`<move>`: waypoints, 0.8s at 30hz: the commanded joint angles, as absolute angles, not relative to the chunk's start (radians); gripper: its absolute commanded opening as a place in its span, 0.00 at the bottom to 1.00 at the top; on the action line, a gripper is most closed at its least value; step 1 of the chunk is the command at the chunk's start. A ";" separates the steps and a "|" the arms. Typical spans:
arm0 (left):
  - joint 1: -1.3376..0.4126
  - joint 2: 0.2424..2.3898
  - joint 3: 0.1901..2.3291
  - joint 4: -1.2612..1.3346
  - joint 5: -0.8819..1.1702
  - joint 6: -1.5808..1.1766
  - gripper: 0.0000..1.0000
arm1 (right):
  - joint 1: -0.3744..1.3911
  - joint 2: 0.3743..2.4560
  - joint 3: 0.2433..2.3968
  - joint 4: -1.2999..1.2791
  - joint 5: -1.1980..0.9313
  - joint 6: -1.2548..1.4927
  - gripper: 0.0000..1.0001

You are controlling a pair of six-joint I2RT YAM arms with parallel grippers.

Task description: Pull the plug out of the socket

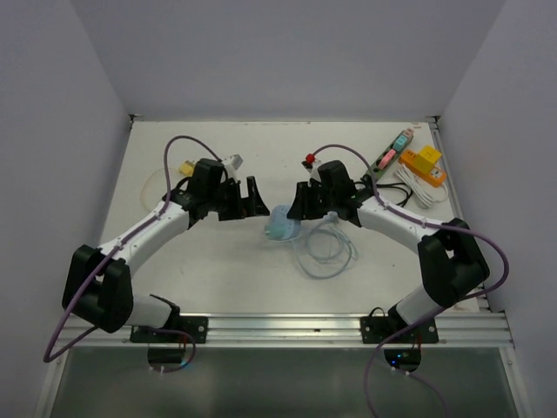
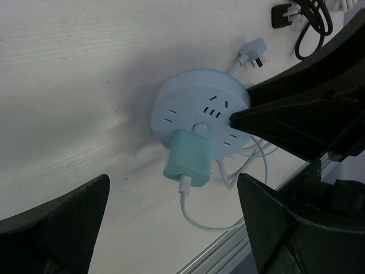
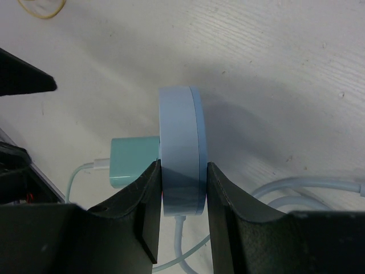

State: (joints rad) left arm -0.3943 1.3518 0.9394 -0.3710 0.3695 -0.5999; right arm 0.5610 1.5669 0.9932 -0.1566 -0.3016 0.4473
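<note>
Jaws are standing wide on our left gripper (image 2: 174, 185), while our right gripper (image 3: 181, 171) is pinching the round socket (image 3: 179, 125) across its thickness.

We are lining up for the pull: the green plug (image 2: 188, 157) is sitting fully in the socket, untouched, with our left gripper at its nine o'clock overhead and our right at three. Next, we are judging, our left needs to advance, close on the plug's body and draw straight out along the pins while our right is bracing. Our left wrist view is showing the socket's face, plug at six o'clock; our right wrist view is showing the disc edge-on, plug jutting toward nine o'clock, and the pinch itself, which the overhead view is hiding.
</note>
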 commanded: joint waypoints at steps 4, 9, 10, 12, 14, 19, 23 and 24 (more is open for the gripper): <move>-0.503 1.456 0.983 -0.270 0.448 -0.497 0.95 | 0.589 1.569 1.052 -0.063 -0.348 0.451 0.00; -0.564 1.511 1.014 -0.279 0.408 -0.372 0.93 | 0.592 1.565 1.054 -0.064 -0.374 0.439 0.00; -0.578 1.514 1.019 -0.282 0.408 -0.359 0.92 | 0.592 1.563 1.055 -0.067 -0.376 0.437 0.00; -0.592 1.517 1.020 -0.281 0.396 -0.333 0.90 | 0.592 1.566 1.058 -0.078 -0.380 0.428 0.00; -0.612 1.520 1.019 -0.282 0.379 -0.321 0.86 | 0.594 1.566 1.058 -0.084 -0.382 0.426 0.00; -0.643 1.545 1.015 -0.299 0.356 -0.291 0.72 | 0.594 1.569 1.066 -0.092 -0.388 0.420 0.00; -0.657 1.552 1.009 -0.314 0.342 -0.278 0.68 | 0.592 1.569 1.069 -0.100 -0.385 0.413 0.00; -0.660 1.549 1.003 -0.311 0.334 -0.275 0.65 | 0.592 1.569 1.072 -0.103 -0.385 0.411 0.00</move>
